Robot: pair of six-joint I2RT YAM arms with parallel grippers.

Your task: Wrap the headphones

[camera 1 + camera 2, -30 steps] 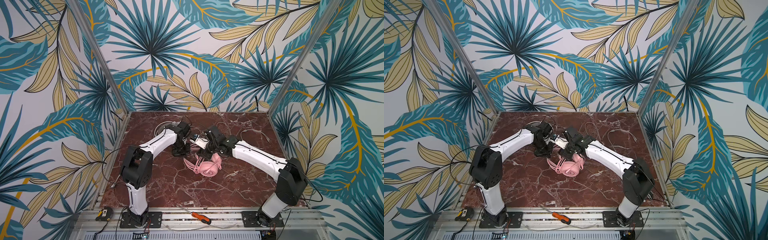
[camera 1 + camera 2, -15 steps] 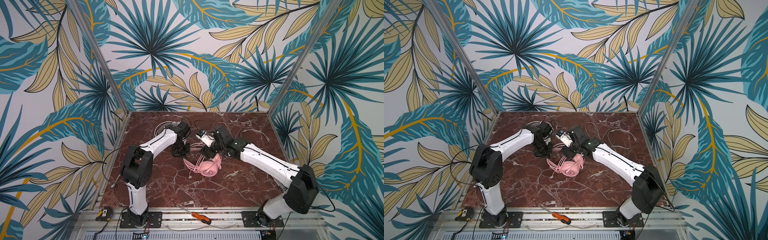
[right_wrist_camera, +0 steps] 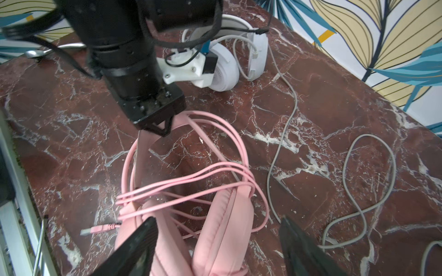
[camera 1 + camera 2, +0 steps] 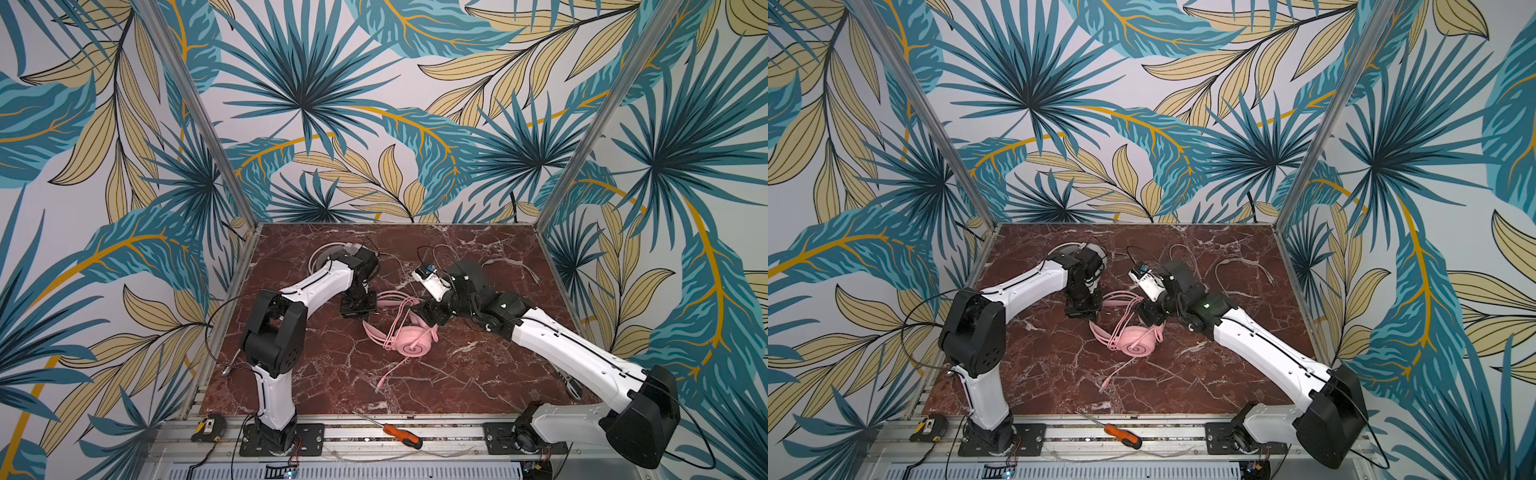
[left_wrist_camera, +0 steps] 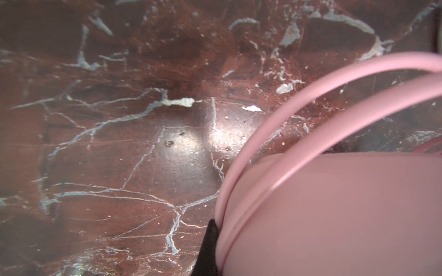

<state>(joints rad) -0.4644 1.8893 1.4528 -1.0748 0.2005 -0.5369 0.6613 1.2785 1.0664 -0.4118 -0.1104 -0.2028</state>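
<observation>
Your left claw (image 3: 156,127) pinches the pink padded headset (image 4: 413,347); your right claw (image 3: 217,221) gapes empty; white plastic headset (image 3: 224,69) half hidden.

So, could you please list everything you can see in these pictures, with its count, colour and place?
pink headphones: one, pink, middle of the table, resting on an earcup
pink cable: one, pink, looped over the pink headband, plug end loose toward the front
white headphones: one, white, back left of the table, behind the left arm
grey cable: one, pale grey, runs from the white headphones, loose across the back right
screwdriver: one, orange handle, front rail
tape measure: one, yellow and black, front rail, left end
table: one, red-brown marble
left claw: one, black, shut on the pink headband
right claw: one, black, open over the pink earcups
</observation>
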